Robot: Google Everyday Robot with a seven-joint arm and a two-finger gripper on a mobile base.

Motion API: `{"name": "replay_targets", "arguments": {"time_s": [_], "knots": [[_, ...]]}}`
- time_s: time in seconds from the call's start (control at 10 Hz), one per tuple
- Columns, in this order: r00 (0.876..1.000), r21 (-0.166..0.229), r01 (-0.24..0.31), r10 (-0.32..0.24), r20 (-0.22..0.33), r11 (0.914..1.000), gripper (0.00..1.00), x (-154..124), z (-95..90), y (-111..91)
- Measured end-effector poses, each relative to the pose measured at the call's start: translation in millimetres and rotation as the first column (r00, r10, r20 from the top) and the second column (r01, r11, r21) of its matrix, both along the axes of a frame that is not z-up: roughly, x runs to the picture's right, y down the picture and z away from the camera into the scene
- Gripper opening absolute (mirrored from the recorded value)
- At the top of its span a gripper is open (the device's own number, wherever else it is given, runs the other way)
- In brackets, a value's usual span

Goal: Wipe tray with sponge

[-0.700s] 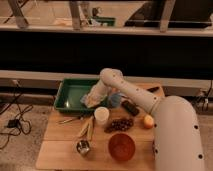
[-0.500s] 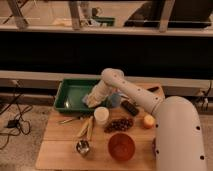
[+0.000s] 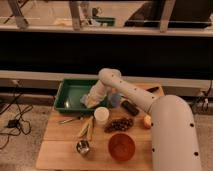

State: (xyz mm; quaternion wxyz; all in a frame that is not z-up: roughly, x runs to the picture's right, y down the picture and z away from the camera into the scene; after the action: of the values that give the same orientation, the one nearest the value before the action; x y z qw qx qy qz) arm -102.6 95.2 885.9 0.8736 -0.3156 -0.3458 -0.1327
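Observation:
The green tray (image 3: 70, 92) lies at the back left of the wooden table. My white arm reaches from the right down into the tray's front right corner. The gripper (image 3: 90, 103) is low over the tray floor near the front rim. A small pale-blue patch, the sponge (image 3: 83, 99), shows just left of the gripper, against it. I cannot see whether the gripper holds the sponge or only rests on it.
A white cup (image 3: 101, 115) stands just in front of the tray's right corner. A rounded blue object (image 3: 115, 99), a black item (image 3: 131, 108), grapes (image 3: 119, 124), an orange fruit (image 3: 147, 121), a red-orange bowl (image 3: 121, 146), a metal cup (image 3: 83, 147) and yellowish sticks (image 3: 87, 128) share the table.
The gripper has shifted only slightly in the tray's front right corner. The other objects have not moved.

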Motion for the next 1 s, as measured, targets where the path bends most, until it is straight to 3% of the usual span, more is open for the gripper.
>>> {"name": "replay_targets", "arguments": {"time_s": [0.3, 0.6, 1.0], "knots": [[1.000, -0.005, -0.004, 0.004, 0.002, 1.0000, 0.16, 3.0, 1.6, 0.4], [1.000, -0.028, -0.001, 0.002, 0.017, 0.9996, 0.47, -0.1, 0.1, 1.2], [1.000, -0.029, -0.003, 0.003, 0.016, 0.9996, 0.50, 0.9, 0.5, 1.5]]}}
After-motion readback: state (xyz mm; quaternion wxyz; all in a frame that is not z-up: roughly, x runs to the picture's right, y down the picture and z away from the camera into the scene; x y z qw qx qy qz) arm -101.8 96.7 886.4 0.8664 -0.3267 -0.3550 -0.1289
